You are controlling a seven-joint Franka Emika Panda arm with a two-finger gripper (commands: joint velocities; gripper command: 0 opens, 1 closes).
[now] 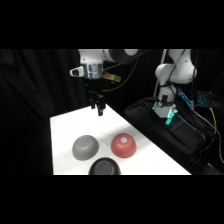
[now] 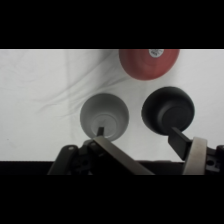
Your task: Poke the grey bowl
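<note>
The grey bowl point(image 1: 85, 147) lies upturned as a matte dome on the white table point(image 1: 65, 125), at the left of the three bowls. My gripper point(image 1: 98, 108) hangs well above the table's far part, behind the bowl and apart from it. In the wrist view the grey bowl point(image 2: 104, 116) sits near the middle, just beyond my gripper point(image 2: 136, 134). The gripper is open and holds nothing. One fingertip point(image 2: 100, 132) lies over the grey bowl's near edge, and the other finger point(image 2: 176, 136) overlaps the black bowl.
A red upturned bowl point(image 1: 123, 145) sits right of the grey one, also seen as the red bowl point(image 2: 148, 61). A black bowl point(image 1: 104, 168) rests at the table's front edge, in the wrist view the black bowl point(image 2: 167, 111). A black cloth-covered stand is beside the table's right edge.
</note>
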